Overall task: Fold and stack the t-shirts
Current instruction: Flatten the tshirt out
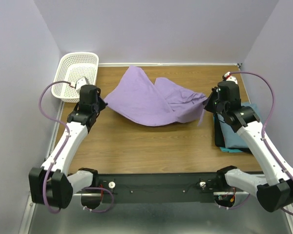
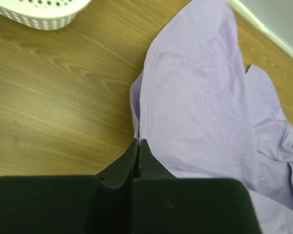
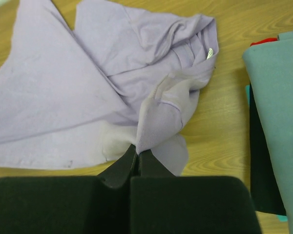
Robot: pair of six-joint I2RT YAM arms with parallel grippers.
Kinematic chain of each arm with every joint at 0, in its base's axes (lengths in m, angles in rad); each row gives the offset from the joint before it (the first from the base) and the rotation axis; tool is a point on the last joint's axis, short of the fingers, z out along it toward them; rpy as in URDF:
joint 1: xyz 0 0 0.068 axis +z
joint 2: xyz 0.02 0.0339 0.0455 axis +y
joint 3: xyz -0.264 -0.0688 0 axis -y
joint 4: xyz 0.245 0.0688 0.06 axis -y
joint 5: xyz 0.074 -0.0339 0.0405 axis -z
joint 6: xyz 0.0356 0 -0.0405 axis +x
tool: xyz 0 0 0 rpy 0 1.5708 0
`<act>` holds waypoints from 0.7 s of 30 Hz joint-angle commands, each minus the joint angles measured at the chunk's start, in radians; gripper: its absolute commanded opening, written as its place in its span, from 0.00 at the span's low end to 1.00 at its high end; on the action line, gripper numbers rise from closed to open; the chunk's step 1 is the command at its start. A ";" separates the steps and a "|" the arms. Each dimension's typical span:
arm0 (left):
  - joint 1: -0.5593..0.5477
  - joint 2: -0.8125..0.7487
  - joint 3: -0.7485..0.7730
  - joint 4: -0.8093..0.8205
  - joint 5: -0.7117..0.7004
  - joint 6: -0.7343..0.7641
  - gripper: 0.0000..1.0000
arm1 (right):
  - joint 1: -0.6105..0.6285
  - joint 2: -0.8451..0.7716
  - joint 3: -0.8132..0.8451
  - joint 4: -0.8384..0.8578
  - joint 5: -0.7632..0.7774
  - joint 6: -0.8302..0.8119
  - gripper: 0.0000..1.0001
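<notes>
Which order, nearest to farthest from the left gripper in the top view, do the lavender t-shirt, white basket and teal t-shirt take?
1. lavender t-shirt, in the middle, its edge pinched by the left gripper.
2. white basket, far-left corner, just beyond that gripper.
3. teal t-shirt, folded on the far right side.

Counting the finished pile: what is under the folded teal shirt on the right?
A black cloth shows under the teal shirt, with a red edge peeking out. How many layers lie below is covered.
</notes>
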 commanded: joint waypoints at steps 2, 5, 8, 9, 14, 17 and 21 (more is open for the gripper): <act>0.045 -0.162 0.062 -0.084 -0.005 0.070 0.00 | -0.007 -0.074 0.091 -0.009 -0.023 0.067 0.00; 0.080 -0.221 0.117 -0.123 -0.004 0.095 0.00 | -0.007 -0.103 0.152 -0.025 -0.014 0.072 0.00; 0.103 -0.273 0.189 -0.140 0.001 0.103 0.00 | -0.007 -0.149 0.249 -0.049 0.044 0.072 0.00; 0.112 -0.284 0.234 -0.146 0.012 0.104 0.00 | -0.007 -0.172 0.301 -0.057 0.053 0.072 0.00; 0.115 -0.354 0.399 -0.193 0.027 0.092 0.00 | -0.007 -0.224 0.477 -0.115 0.086 0.044 0.00; 0.115 -0.376 0.475 -0.206 0.021 0.086 0.00 | -0.009 -0.241 0.582 -0.138 0.098 0.029 0.00; 0.115 -0.347 0.605 -0.188 0.015 0.084 0.00 | -0.007 -0.207 0.682 -0.140 0.109 0.010 0.00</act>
